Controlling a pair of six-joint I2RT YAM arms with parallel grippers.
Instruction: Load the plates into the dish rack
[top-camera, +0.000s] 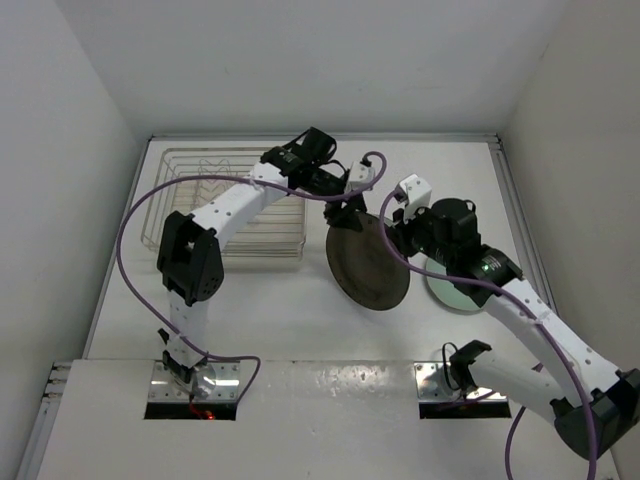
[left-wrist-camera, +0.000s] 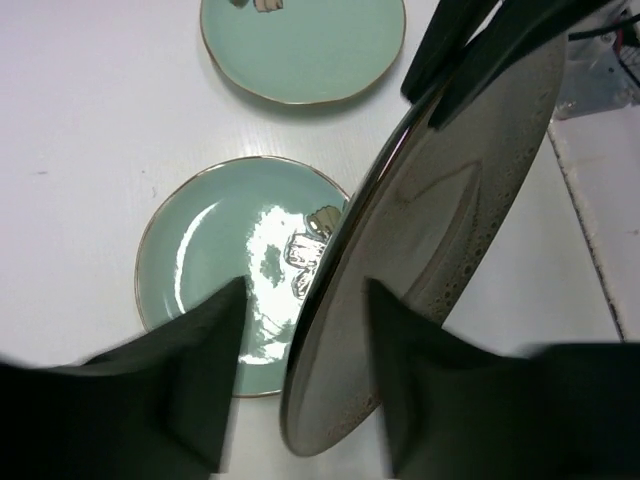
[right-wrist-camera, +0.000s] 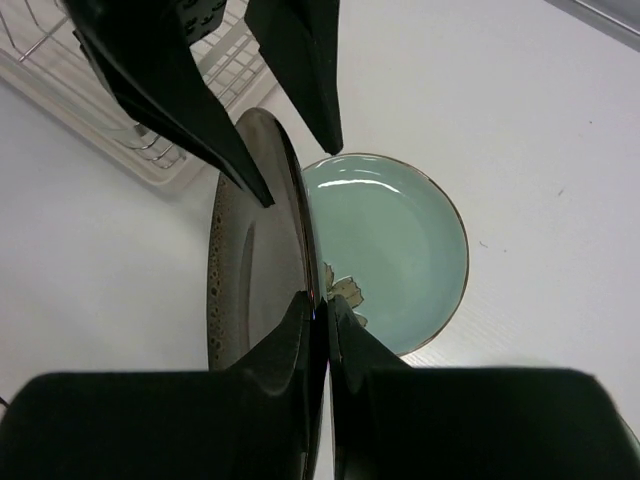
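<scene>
My right pincer was closed tight on the back right rim of the brown plate. It held the plate up on edge, tilted, above the table. At the plate's far rim, my left pincer stood open, one finger on each side of the rim. From the left wrist view a gap showed on one side, so I judged it had not yet clamped.

Below and just beside the raised plate, a green plate with a flower mark lay flat on the table. A second green plate lay beyond it, apart from the first.

The main risk as I saw it was the handover. If the right pincer let go before the left one had truly closed, the glossy rim could slip and the brown plate would fall onto the green plate under it. If both pincers gripped and pulled in different directions, the plate could twist out of one of them.

Farthest away, at the back left of the table, sat the wire rack. My left arm hid part of it, and I saw no plate in the part that showed.
</scene>
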